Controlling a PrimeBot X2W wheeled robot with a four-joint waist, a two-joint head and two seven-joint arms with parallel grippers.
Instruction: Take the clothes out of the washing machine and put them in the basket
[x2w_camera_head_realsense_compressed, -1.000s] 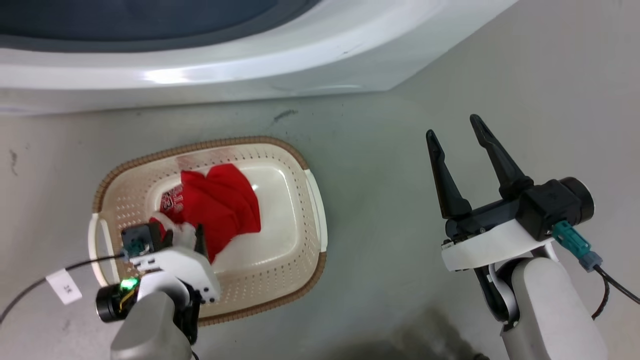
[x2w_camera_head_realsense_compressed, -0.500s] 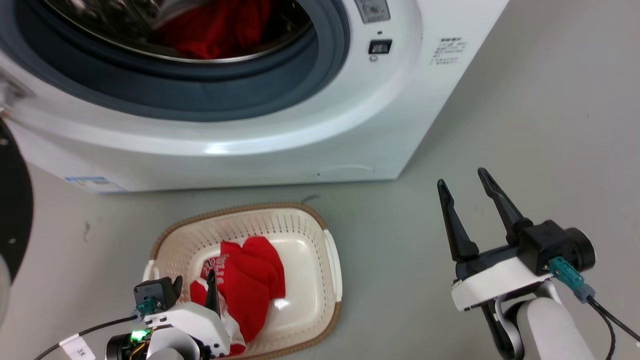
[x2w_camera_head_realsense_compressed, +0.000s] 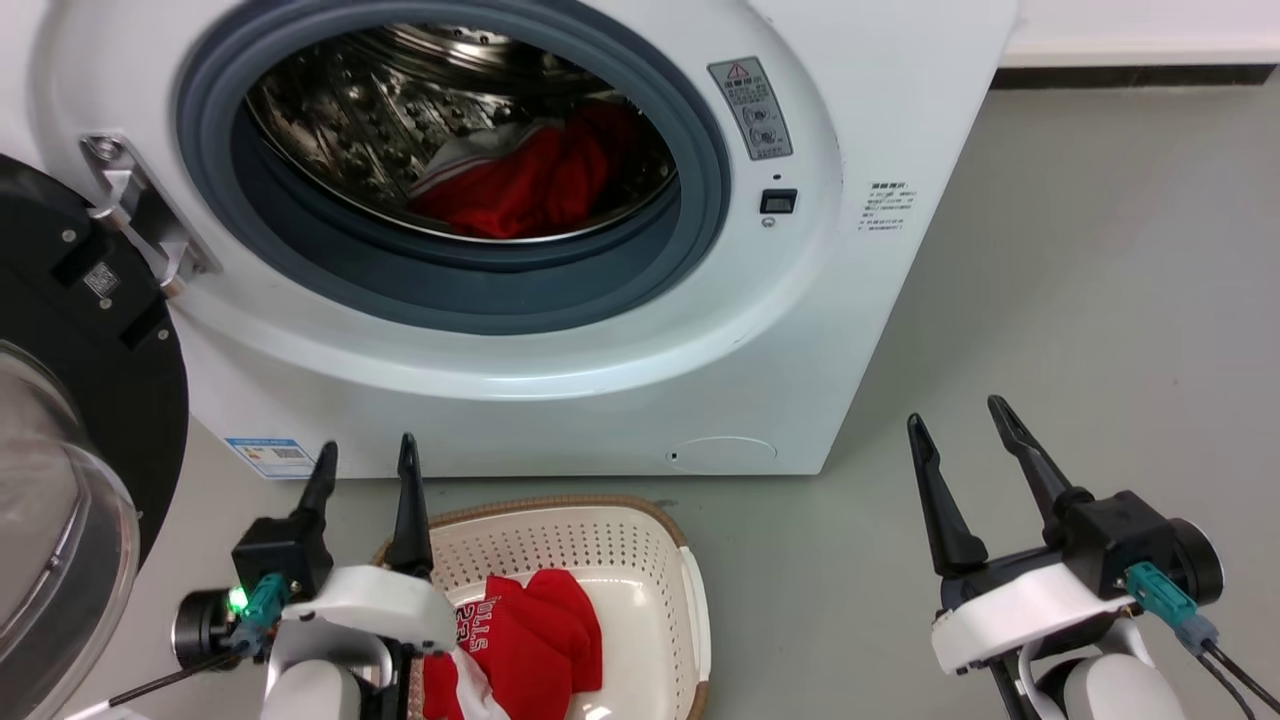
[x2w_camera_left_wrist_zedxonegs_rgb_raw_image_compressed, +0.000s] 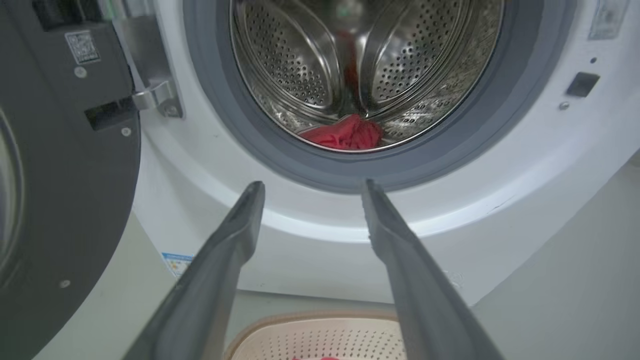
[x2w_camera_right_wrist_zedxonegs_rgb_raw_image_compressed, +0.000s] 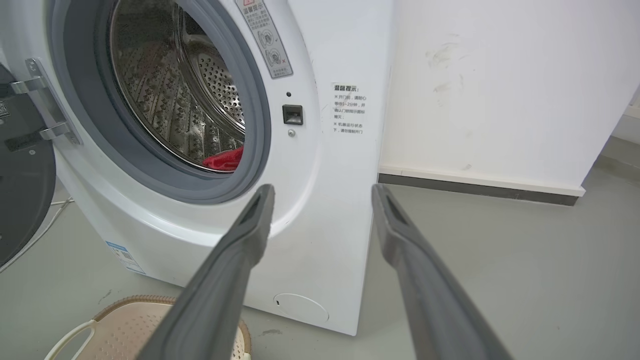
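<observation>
At the far left, the black-framed glass door (x2w_camera_head_realsense_compressed: 100, 400) stands swung open, so keep your left arm clear of it. Your left gripper (x2w_camera_head_realsense_compressed: 367, 447) hovers high at the near-left edge of the oval cream plastic basket (x2w_camera_head_realsense_compressed: 600, 545) with its brown woven-look rim. Its two dark fingers are moderately apart with nothing between them. A soft red garment with white lettering (x2w_camera_head_realsense_compressed: 540, 640) lies in that basket.

Farther off is the large white front-loading washing machine (x2w_camera_head_realsense_compressed: 560, 400). In its perforated steel drum (x2w_camera_head_realsense_compressed: 330, 110), a second red garment (x2w_camera_head_realsense_compressed: 530, 185) with white trim lies at the bottom, slightly right of centre. To fetch it cleanly, I judge you should lift the left gripper over the grey gasket (x2w_camera_head_realsense_compressed: 450, 290) lip and enter with the fingers apart. Sink them into the bulk of the heap and close on a thick fold, not the trim.

At the right, your right gripper (x2w_camera_head_realsense_compressed: 956, 412) hangs over bare grey floor (x2w_camera_head_realsense_compressed: 1100, 250), fingers likewise parted and empty.
</observation>
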